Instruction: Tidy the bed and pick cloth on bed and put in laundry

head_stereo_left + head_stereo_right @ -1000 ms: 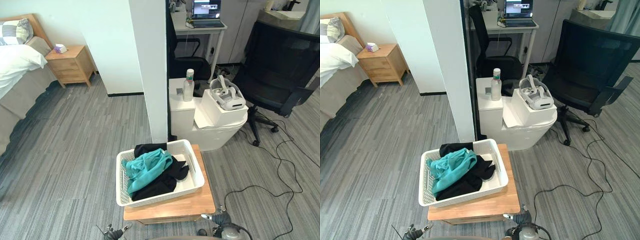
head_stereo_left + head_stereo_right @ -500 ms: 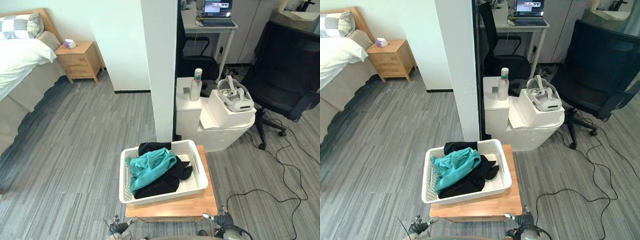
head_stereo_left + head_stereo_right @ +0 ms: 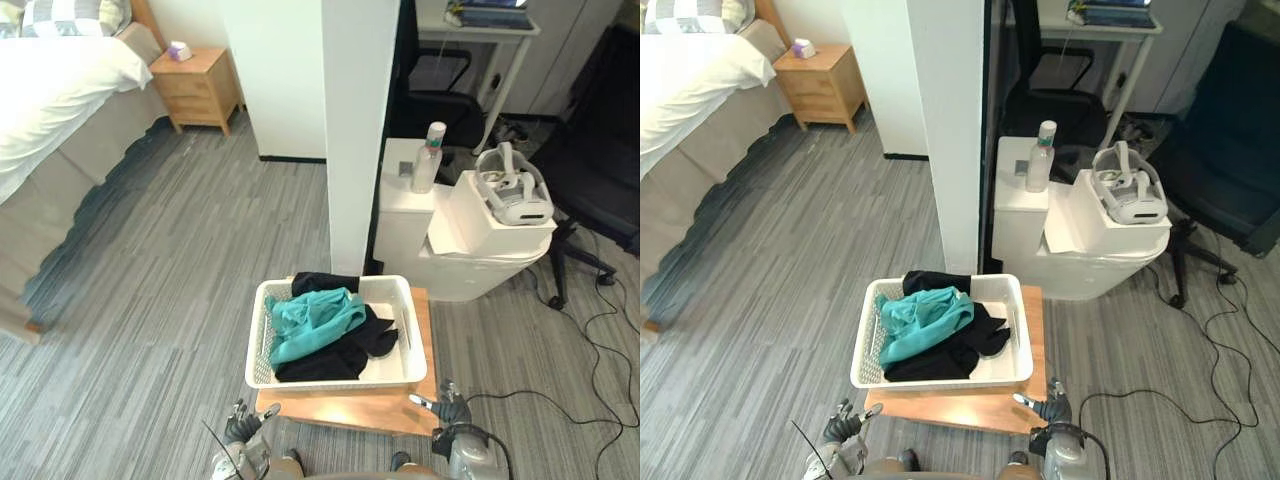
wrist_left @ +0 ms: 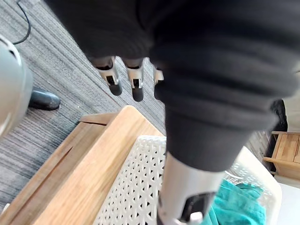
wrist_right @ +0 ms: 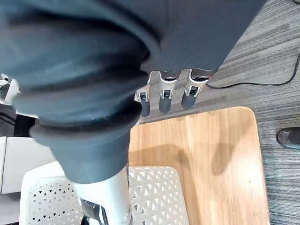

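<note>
Fingers slack, blk cloth half under teal cloth

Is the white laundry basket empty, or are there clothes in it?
Not empty. A teal cloth lies crumpled on a black cloth inside the white basket, which sits on the wooden stand.

You'll see a wooden nightstand by the far wall and a white pillar mid-room. Right of the pillar, a clear bottle (upright) stands near a white headset, which rests on a white box.
</note>
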Tool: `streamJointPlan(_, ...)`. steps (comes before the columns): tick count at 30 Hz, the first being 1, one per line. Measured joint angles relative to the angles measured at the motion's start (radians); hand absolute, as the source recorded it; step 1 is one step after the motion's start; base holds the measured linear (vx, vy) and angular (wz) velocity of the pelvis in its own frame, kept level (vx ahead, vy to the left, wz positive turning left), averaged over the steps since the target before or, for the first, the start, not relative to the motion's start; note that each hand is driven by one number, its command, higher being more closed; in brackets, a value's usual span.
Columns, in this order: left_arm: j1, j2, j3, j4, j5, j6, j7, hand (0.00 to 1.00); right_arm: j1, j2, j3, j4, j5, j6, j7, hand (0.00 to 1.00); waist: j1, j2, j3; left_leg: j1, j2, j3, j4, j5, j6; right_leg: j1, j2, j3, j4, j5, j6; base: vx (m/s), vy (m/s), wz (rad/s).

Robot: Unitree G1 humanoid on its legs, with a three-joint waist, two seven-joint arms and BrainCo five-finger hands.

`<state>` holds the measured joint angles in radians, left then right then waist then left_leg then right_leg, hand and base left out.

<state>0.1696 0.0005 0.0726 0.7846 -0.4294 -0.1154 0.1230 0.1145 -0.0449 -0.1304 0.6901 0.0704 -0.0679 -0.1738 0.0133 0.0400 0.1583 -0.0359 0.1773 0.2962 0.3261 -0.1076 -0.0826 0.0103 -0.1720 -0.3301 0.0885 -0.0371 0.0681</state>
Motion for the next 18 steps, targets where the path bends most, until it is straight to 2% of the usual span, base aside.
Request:
streamJointPlan(1, 0.012, 0.003, -0.001, 0.001, 0.001, 0.002, -0.007, 0.0, 0.029, 0.0, -0.011, -0.024, 0.001, -0.001, 0.0, 0.0, -0.005, 0.007, -0.003, 0.019, 0.078, 0.076, 0.279, -0.036, 0.0, 0.004, -0.015, -0.038, 0.041, 0.0, 0.0, -0.07, 0.029, 0.25)
streamJointPlan(2, 0.011, 0.004, 0.0, 0.001, 0.002, 0.001, -0.011, 0.0, 0.041, 0.0, -0.021, -0.036, 0.004, -0.001, -0.001, 0.0, -0.016, 0.01, -0.004, 0.038, 0.105, 0.091, 0.332, -0.031, 0.0, 0.006, -0.021, -0.056, 0.053, 0.0, 0.0, -0.05, 0.102, 0.66)
streamJointPlan(3, 0.006, 0.006, -0.001, 0.0, 0.009, 0.0, -0.013, 0.0, 0.047, -0.003, -0.038, -0.043, 0.012, -0.002, -0.002, 0.0, -0.051, 0.019, -0.008, 0.061, 0.159, 0.105, 0.349, 0.043, 0.017, 0.016, -0.033, -0.096, 0.066, 0.0, 0.0, -0.02, 0.143, 0.86)
streamJointPlan(4, -0.006, 0.006, -0.003, -0.002, 0.01, 0.0, -0.015, 0.0, 0.05, -0.004, -0.05, -0.041, 0.018, -0.001, -0.002, 0.0, -0.068, 0.02, -0.009, 0.069, 0.172, 0.107, 0.311, 0.078, -0.005, 0.013, -0.042, -0.122, 0.073, 0.002, 0.003, -0.06, 0.251, 1.34)
streamJointPlan(5, -0.038, 0.004, -0.023, -0.01, 0.011, -0.001, -0.014, 0.0, 0.05, -0.011, -0.079, -0.026, 0.039, 0.004, -0.003, 0.0, -0.083, 0.02, -0.003, 0.07, 0.108, 0.129, 0.203, 0.071, -0.012, -0.018, -0.071, -0.157, 0.114, -0.001, -0.004, -0.09, 0.175, 1.32)
streamJointPlan(6, -0.052, 0.011, -0.035, -0.013, 0.013, -0.005, -0.014, 0.0, 0.05, -0.008, -0.073, 0.002, 0.047, 0.007, 0.0, 0.0, -0.099, -0.005, -0.02, 0.134, 0.071, 0.07, -0.01, 0.064, -0.016, -0.043, -0.018, -0.144, 0.043, -0.019, -0.024, -0.17, 0.088, 1.46)
streamJointPlan(7, -0.066, 0.038, -0.034, -0.028, 0.02, -0.006, -0.013, 0.0, 0.047, 0.016, -0.069, 0.009, 0.05, 0.0, 0.0, 0.0, -0.112, -0.023, -0.018, 0.142, 0.085, 0.1, 0.048, 0.016, 0.01, -0.045, 0.014, -0.166, -0.015, 0.059, -0.075, -0.18, -0.075, 1.17)
streamJointPlan(8, -0.087, 0.035, -0.037, -0.011, 0.031, -0.003, -0.012, 0.0, 0.031, 0.012, -0.07, 0.014, 0.055, -0.002, 0.001, 0.0, -0.108, 0.006, -0.009, 0.156, 0.155, 0.154, 0.111, -0.008, -0.009, -0.041, 0.031, -0.222, -0.013, 0.067, -0.08, -0.16, 0.036, 1.36)
streamJointPlan(9, -0.114, 0.021, -0.078, -0.005, 0.042, 0.0, -0.017, 0.0, 0.016, 0.001, -0.103, 0.017, 0.059, 0.005, -0.001, 0.0, -0.121, 0.038, -0.004, 0.199, 0.167, 0.171, -0.016, 0.035, -0.095, -0.065, 0.018, -0.281, 0.032, 0.068, -0.084, -0.11, 0.143, 1.26)
streamJointPlan(11, -0.128, -0.003, -0.126, -0.025, 0.06, 0.001, -0.029, 0.0, 0.012, -0.015, -0.13, 0.033, 0.068, 0.007, -0.003, 0.0, -0.131, 0.033, -0.004, 0.231, 0.101, 0.2, -0.165, 0.036, -0.104, -0.065, -0.051, -0.358, 0.097, 0.073, -0.078, -0.09, 0.336, 1.58)
streamJointPlan(13, -0.105, -0.004, -0.156, -0.051, 0.08, 0.0, -0.038, 0.0, -0.003, -0.015, -0.125, 0.029, 0.076, 0.005, -0.002, 0.0, -0.136, 0.031, -0.006, 0.272, 0.06, 0.205, -0.283, 0.036, -0.104, -0.048, -0.117, -0.402, 0.175, 0.074, -0.079, -0.08, 0.327, 1.33)
streamJointPlan(14, -0.099, -0.002, -0.164, -0.051, 0.086, 0.0, -0.038, 0.0, -0.007, -0.01, -0.123, 0.027, 0.076, 0.005, 0.0, 0.0, -0.135, 0.028, -0.008, 0.286, 0.047, 0.203, -0.315, 0.036, -0.104, -0.04, -0.128, -0.407, 0.178, 0.075, -0.08, -0.07, 0.243, 0.87)
streamJointPlan(17, -0.065, 0.026, -0.18, -0.088, 0.103, 0.002, -0.047, 0.0, -0.027, 0.014, -0.078, -0.029, 0.068, 0.005, 0.002, 0.0, -0.105, 0.019, -0.012, 0.296, 0.003, 0.197, -0.369, 0.035, -0.102, -0.03, -0.173, -0.41, 0.187, 0.12, -0.069, -0.09, 0.16, 0.49)
streamJointPlan(18, -0.049, 0.033, -0.18, -0.113, 0.121, 0.001, -0.058, 0.0, -0.03, 0.023, -0.036, -0.082, 0.039, 0.006, 0.002, 0.0, -0.096, 0.01, -0.005, 0.295, -0.014, 0.183, -0.369, 0.035, -0.102, -0.014, -0.203, -0.405, 0.204, 0.141, -0.063, -0.06, 0.074, 0.45)
